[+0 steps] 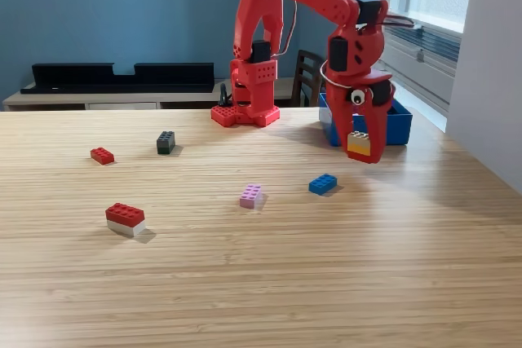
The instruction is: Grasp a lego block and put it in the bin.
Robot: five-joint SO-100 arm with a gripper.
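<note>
From the exterior view I saw my red arm (pixel 277 6) reach down toward three o'clock, its pincer (pixel 363 146) pinching a yellow-and-grey brick (pixel 359 143) just above the wooden surface (pixel 326 283). The blue bin (pixel 400 126) sat right behind the pincer, partly hidden by it. A blue brick (pixel 323 183) lay near the pincer at its seven o'clock, with a pink brick (pixel 251 195) just beyond it. Toward nine o'clock lay a dark brick (pixel 165 142) and a small red brick (pixel 102 155). A red-on-white brick (pixel 125 218) rested at eight o'clock.
</note>
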